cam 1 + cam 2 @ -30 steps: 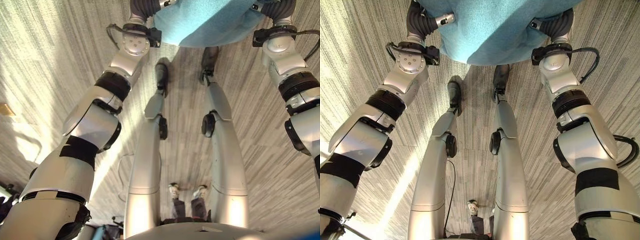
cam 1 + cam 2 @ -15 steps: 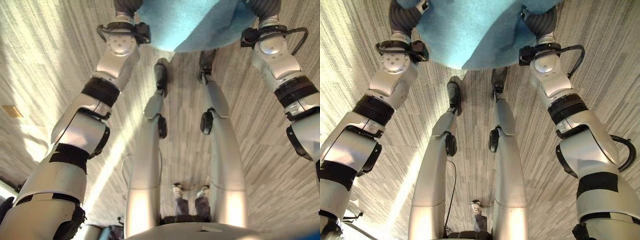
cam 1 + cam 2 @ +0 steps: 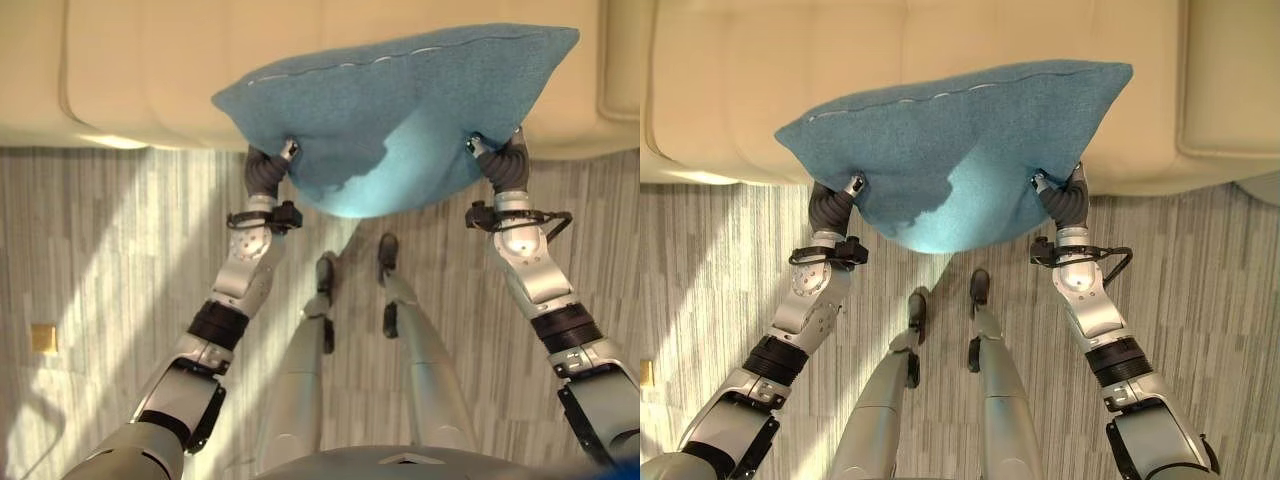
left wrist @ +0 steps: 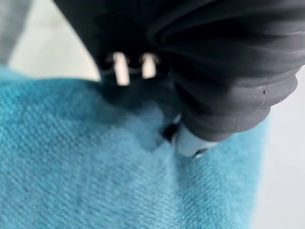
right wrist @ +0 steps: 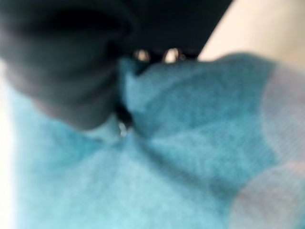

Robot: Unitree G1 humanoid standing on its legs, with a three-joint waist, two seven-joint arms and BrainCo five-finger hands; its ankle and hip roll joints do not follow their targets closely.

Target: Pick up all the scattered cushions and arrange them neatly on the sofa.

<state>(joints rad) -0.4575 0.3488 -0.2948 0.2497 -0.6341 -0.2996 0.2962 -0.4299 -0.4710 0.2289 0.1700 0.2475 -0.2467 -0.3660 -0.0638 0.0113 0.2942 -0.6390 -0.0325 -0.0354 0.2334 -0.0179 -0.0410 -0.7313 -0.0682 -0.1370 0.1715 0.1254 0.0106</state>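
Teal fabric cushion [image 3: 960, 150], one item, held up between both arms in front of a cream sofa [image 3: 940, 50], its upper edge overlapping the seat front and its lower bulge hanging over the grey striped floor [image 3: 730, 260]. Left hand [image 3: 835, 205] sits at the cushion's left underside and right hand [image 3: 1065, 200] at its right underside, each dark ribbed cover pressed into the cloth. Fingers of both hands are buried in the fabric, closed on it.
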